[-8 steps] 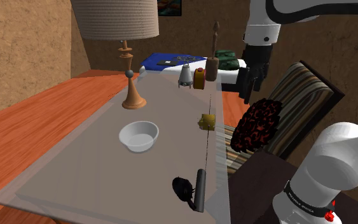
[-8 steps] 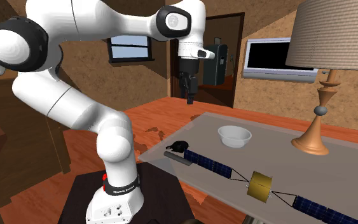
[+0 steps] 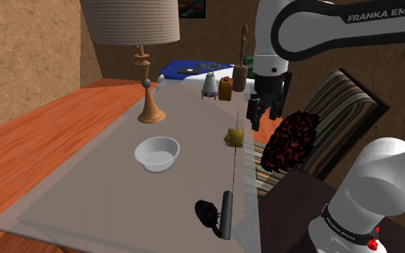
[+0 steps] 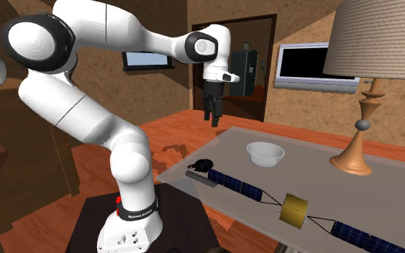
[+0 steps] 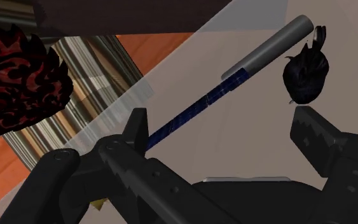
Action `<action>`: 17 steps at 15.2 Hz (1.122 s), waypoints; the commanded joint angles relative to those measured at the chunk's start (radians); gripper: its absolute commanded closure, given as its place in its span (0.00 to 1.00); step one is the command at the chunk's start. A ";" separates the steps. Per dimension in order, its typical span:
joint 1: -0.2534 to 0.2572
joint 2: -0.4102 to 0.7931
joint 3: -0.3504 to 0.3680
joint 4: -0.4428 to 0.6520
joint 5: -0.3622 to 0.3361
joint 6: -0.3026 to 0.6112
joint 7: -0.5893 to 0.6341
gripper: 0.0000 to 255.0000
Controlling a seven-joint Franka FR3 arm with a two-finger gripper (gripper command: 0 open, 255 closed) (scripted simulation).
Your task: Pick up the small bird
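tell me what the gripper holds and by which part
Nothing: the gripper is open and empty; the black bird lies on the table, untouched.

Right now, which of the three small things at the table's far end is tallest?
The brown one; it towers over the orange one and white one.

On the table (image 3: 85,194), in the shoulder view, the bowl (image 3: 157,153) sits mid-surface. From it the lamp (image 3: 150,108) stands at twelve o'clock, the satellite model (image 3: 233,136) at two, and the small bird (image 3: 206,213) at five, just beside the model's end rod. My pincer (image 3: 263,118) hangs over the table's edge, also at two.
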 commanded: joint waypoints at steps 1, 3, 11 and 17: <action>0.011 0.042 0.045 -0.018 0.015 0.053 0.037 0.00; 0.020 0.092 0.088 -0.029 0.025 0.104 0.071 0.00; 0.032 0.349 0.257 -0.020 0.015 0.306 0.229 0.00; 0.023 0.602 0.369 0.041 -0.082 0.437 0.392 0.00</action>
